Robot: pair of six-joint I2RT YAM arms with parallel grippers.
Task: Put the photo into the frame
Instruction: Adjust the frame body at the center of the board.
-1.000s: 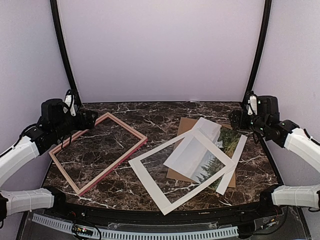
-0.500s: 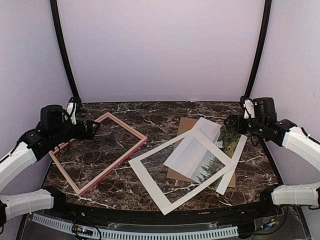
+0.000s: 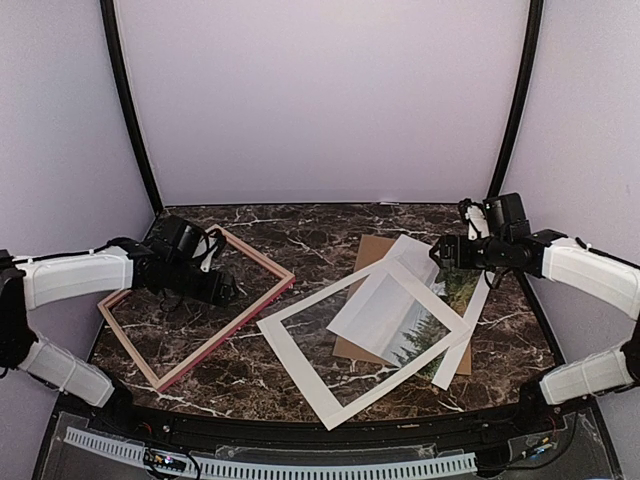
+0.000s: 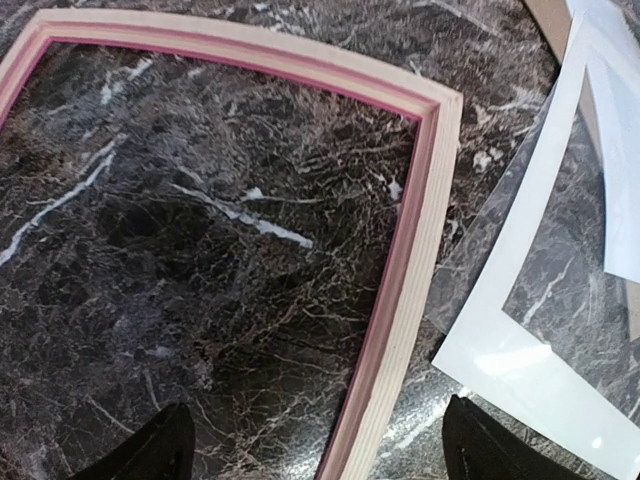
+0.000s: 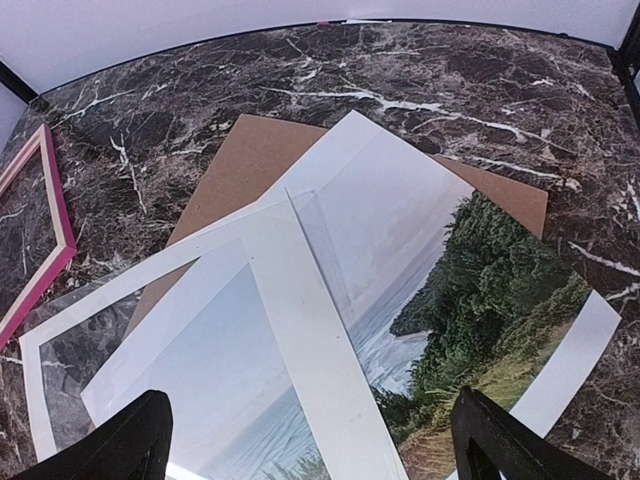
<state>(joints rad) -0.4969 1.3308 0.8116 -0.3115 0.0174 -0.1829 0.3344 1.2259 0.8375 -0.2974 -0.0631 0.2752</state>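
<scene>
Under both my arms spreads the table, dark glossy marble with white veins. On its left side lies the frame, a thin-railed rectangle turned at an angle. Its pale tan wood faces up, with pink-red along the edges, and marble shows through its opening.

Right of it, one corner just beside the frame, lies a flat white mat, an open rectangle that is also askew. One of its rails crosses over the photo, which lies on the right half of the table, well apart from the frame. It is smooth paper with a white border, picture side up, showing green conifers against water and pale sky. The photo rests on a brown board of matte cardboard, whose far corners stick out past the paper.

My left gripper hangs over the frame rail nearest the mat, its dark fingers spread wide and holding nothing. My right gripper hangs above the mat and photo, its fingers also spread wide and empty.
</scene>
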